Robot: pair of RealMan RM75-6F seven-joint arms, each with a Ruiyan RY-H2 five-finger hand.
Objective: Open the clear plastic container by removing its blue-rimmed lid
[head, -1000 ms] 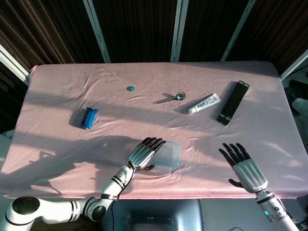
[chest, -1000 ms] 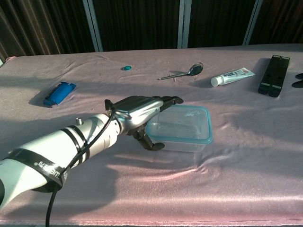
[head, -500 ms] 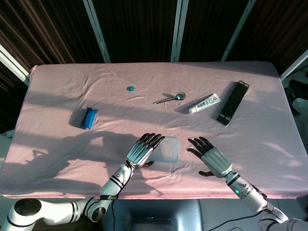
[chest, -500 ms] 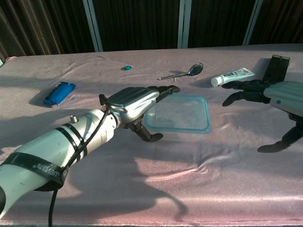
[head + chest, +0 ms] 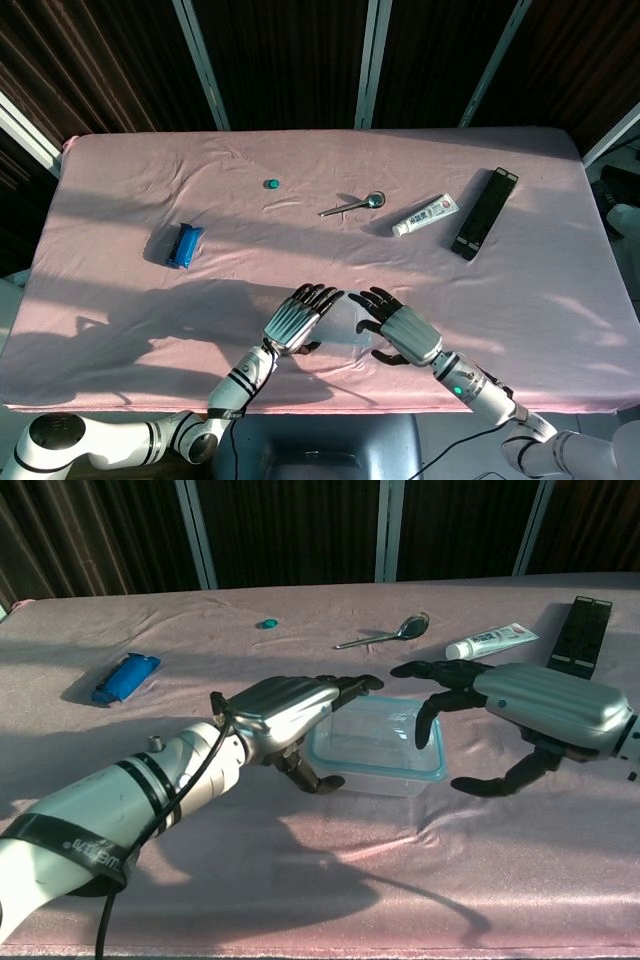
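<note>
Chest view shows the container (image 5: 378, 744), lid (image 5: 385, 730) still on, near the table's (image 5: 320, 880) front edge between two spread hands, the left hand (image 5: 285, 710) holding it at its left rim, the empty right hand (image 5: 520, 705) over its right.

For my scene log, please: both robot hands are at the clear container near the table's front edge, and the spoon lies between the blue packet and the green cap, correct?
Not quite: in the head view the spoon lies between the green cap and the toothpaste tube, not by the blue packet. The left robot hand and right robot hand are indeed at the clear container.
</note>
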